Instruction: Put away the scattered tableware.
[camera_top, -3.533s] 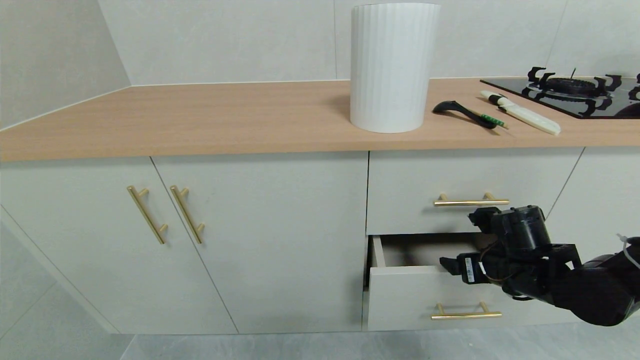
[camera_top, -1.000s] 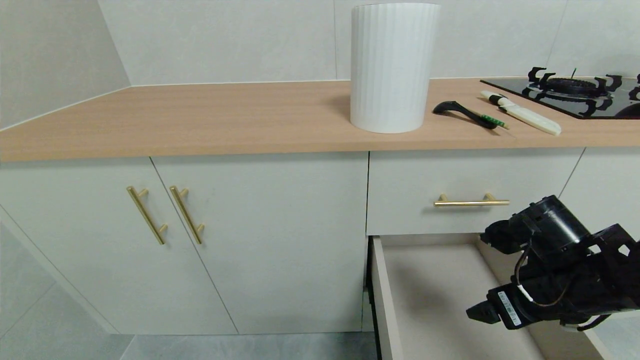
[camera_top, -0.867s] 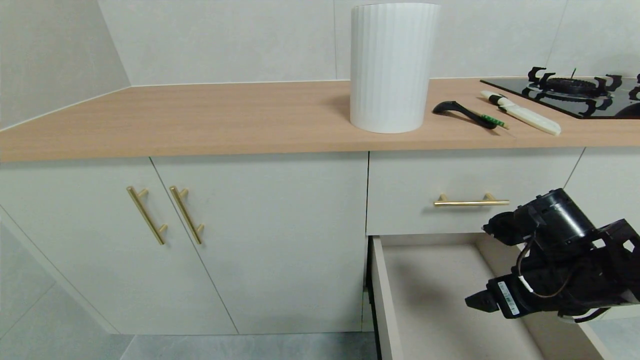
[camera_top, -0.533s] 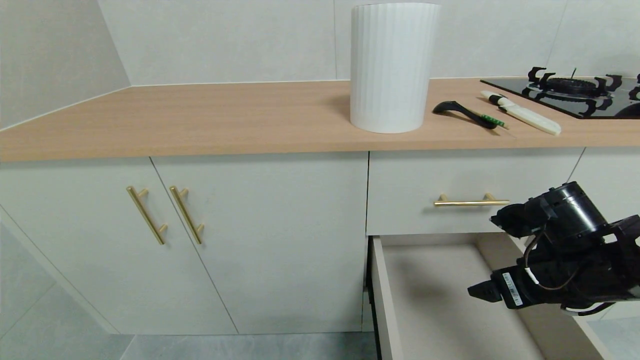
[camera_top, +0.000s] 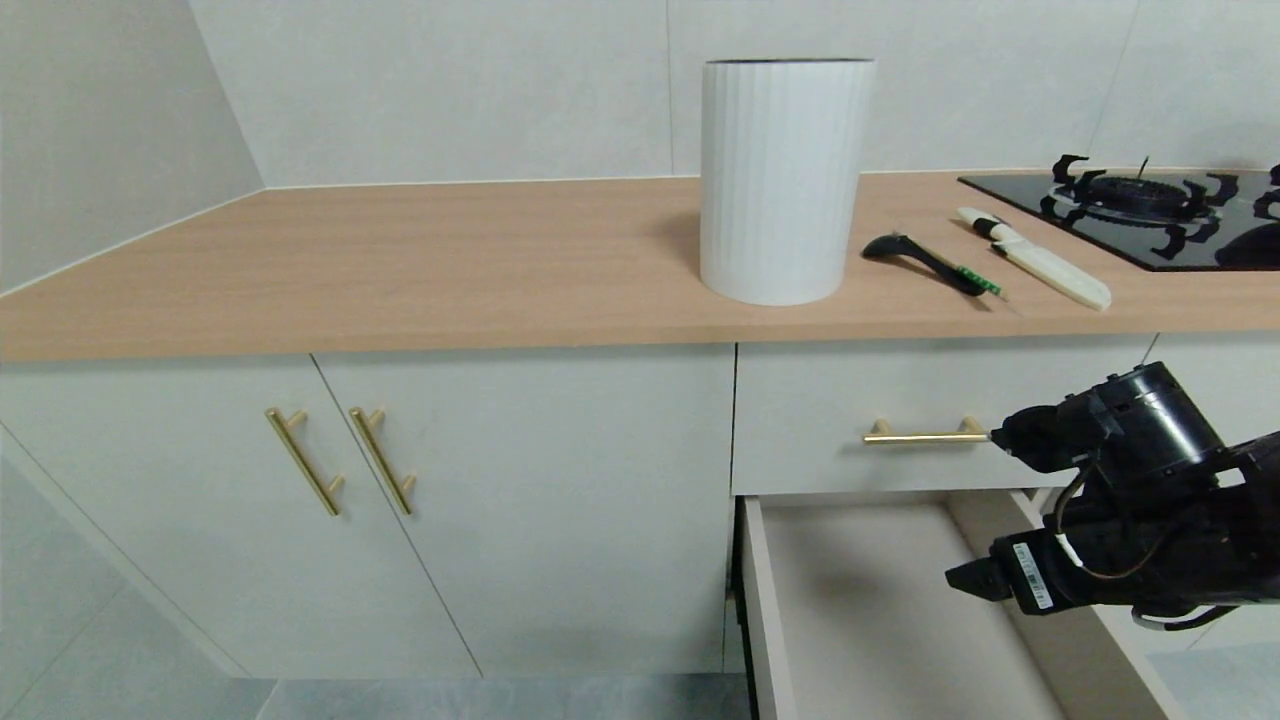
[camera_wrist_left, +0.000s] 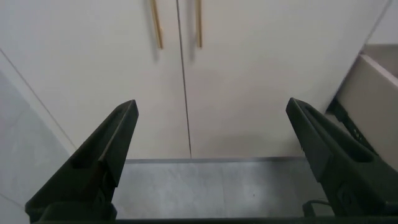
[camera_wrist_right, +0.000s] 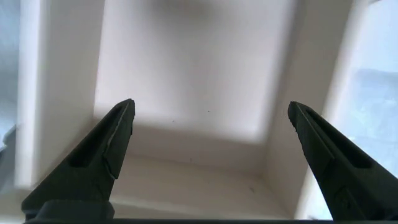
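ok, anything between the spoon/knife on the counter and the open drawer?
Nothing visible. Black spoon and white knife lie on the counter above the open drawer, whose floor looks bare. White container stands beside the spoon, off that path. Right gripper, open, hangs over the drawer.

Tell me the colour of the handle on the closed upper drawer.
Gold: the upper drawer handle is a shiny brass-toned bar, clearest in the head view.

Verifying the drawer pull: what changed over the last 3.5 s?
The lower drawer went from barely open to pulled far out. The right gripper, open, left its front and rose over the drawer's right side. Head camera rose slightly. Unmoved: ladle, knife, white container, upper drawer.
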